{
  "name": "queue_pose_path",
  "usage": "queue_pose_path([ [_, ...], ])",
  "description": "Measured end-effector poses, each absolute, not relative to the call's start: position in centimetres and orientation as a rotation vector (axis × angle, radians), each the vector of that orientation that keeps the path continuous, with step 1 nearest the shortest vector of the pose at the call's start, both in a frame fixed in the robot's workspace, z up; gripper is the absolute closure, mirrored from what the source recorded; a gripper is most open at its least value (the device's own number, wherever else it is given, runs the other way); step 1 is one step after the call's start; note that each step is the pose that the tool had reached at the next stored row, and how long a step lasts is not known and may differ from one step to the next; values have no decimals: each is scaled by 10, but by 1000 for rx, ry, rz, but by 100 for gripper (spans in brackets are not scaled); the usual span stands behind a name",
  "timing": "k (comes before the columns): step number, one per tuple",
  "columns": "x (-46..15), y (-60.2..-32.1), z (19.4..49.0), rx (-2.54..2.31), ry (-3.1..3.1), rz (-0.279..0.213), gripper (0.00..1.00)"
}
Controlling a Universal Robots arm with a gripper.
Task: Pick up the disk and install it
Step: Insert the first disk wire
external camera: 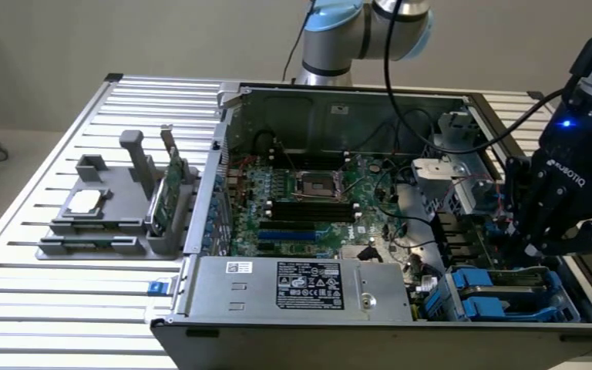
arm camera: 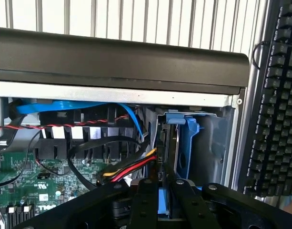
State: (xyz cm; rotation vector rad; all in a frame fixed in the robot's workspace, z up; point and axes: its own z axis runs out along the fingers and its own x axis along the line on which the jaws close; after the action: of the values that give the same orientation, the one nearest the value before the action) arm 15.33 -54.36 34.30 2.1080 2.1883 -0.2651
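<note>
- Exterior view: you've got the gripper [external camera: 533, 250] down inside the open case [external camera: 378, 100], at the corner on the exterior view's right, near the front edge.
- Its tips sit just above the blue drive bay [external camera: 502, 297], between the bay and the tangle of cables beside the motherboard [external camera: 307, 200].
- The power supply [external camera: 307, 285] lies along the case's near wall, to the exterior view's left of the bay.
- The grey fixture [external camera: 101, 223] stands on the slatted table [external camera: 49, 308], outside the case on the exterior view's left. A small silver chip [external camera: 85, 202] lies flat on it and a green card [external camera: 176, 181] stands on edge in it. Both are well apart from the gripper.
- Wrist view: the disk [arm camera: 168, 148] is seen edge-on, upright, in the bay at the case corner, with its blue carrier rail [arm camera: 186, 143] on one side.
- The two black fingers [arm camera: 148, 200] are clenched on the disk's near edge, one on each face, touching the blue part between them. It reads as a grasp.
- A red, yellow and black cable bundle [arm camera: 131, 167] runs to the disk's side and touches it.
- A blue flat cable [arm camera: 65, 106] runs along under the case's rim.
- A black keyboard [arm camera: 274, 105] lies outside the case wall, beyond the bay.
</note>
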Motion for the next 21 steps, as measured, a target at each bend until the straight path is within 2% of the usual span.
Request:
queue_pose_path([
  [8, 157, -544, 343, 2130, 2178, -265, 84],
  [21, 165, -547, 341, 2157, 2196, -324, 84],
])
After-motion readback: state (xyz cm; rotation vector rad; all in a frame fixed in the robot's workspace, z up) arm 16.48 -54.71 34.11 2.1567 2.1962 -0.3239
